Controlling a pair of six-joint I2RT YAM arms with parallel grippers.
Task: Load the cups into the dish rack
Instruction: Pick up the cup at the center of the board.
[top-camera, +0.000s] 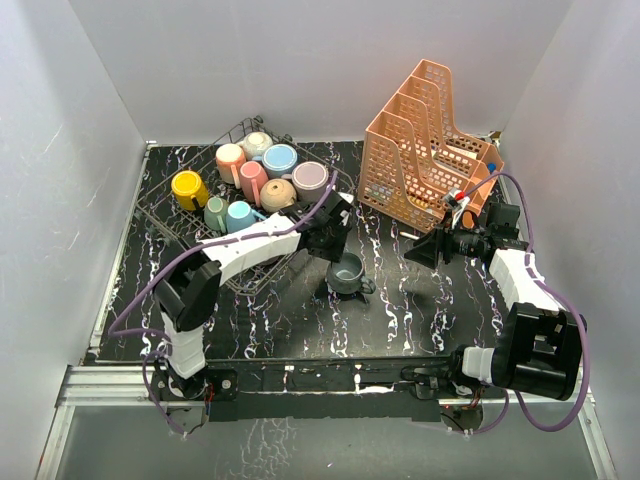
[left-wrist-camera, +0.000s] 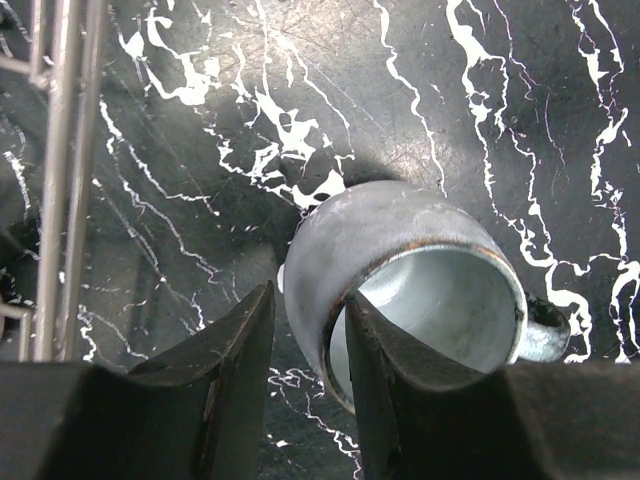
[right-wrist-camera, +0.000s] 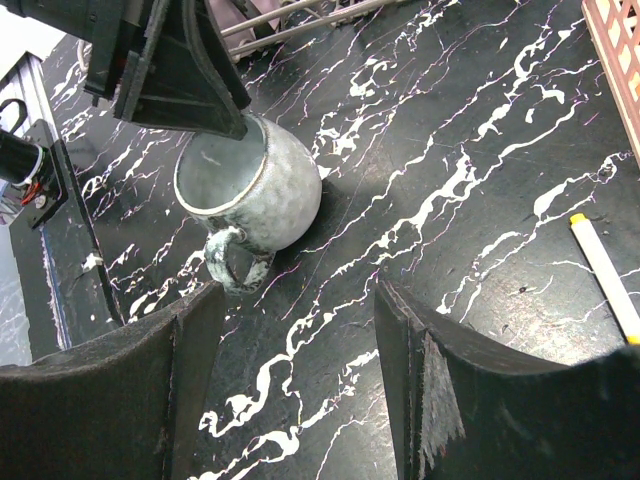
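Left gripper (left-wrist-camera: 308, 300) straddles the upright mug's rim, one finger inside, one outside. The handle points away from the rack (left-wrist-camera: 62, 200), which sits just beside the gripper. Right gripper (right-wrist-camera: 298, 290) hangs open and empty, farther off.

Bright overhead light, soft shadows

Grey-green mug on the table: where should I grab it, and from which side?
Pinch the rim wall opposite the handle, coming straight down: the mug stands upright, mouth open, so one finger fits inside, one outside. The left tool straddles it there.
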